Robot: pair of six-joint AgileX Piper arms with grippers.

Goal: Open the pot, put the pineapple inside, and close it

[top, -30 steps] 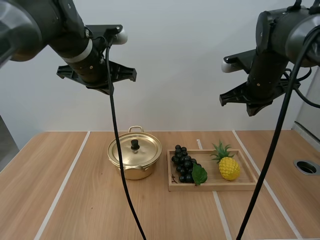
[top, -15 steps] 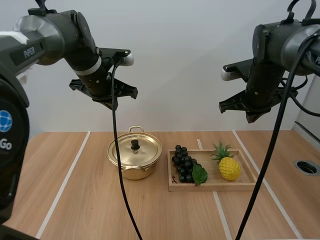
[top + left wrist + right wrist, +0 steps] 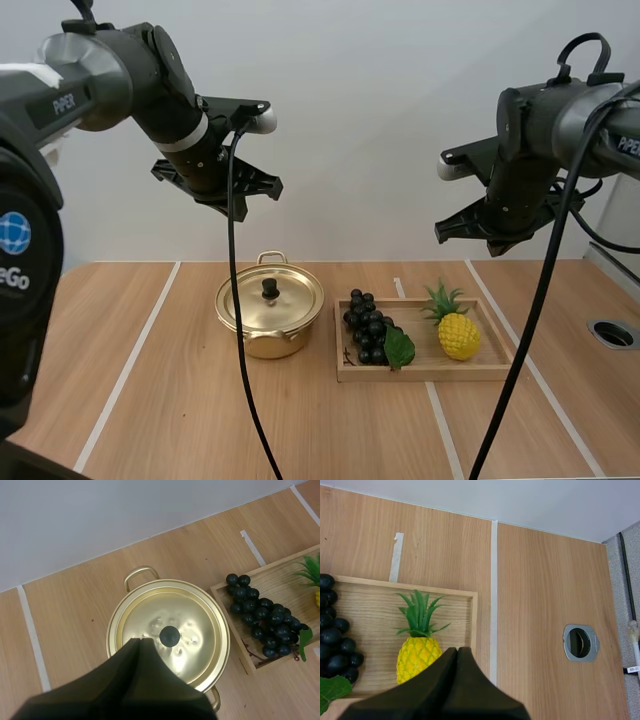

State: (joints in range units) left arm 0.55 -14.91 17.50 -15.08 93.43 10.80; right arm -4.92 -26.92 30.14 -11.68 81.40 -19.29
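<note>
A gold pot (image 3: 270, 318) stands on the table with its lid on, a black knob (image 3: 269, 289) at the lid's centre. To its right a yellow pineapple (image 3: 457, 335) with green leaves lies in a wooden tray (image 3: 420, 373). My left gripper (image 3: 140, 641) hangs shut high above the pot (image 3: 150, 615), its tip just beside the knob (image 3: 169, 636) in the left wrist view. My right gripper (image 3: 457, 650) hangs shut high over the pineapple (image 3: 417, 656) and holds nothing.
A bunch of dark grapes (image 3: 370, 328) with a green leaf fills the tray's left half. A round metal-rimmed hole (image 3: 612, 334) is set in the table at the far right. Bare wood lies in front of the pot and tray.
The left arm has swung right and a little down, closer over the pot. The right arm has dropped slightly above the tray. Pot, tray and fruit have not moved.
</note>
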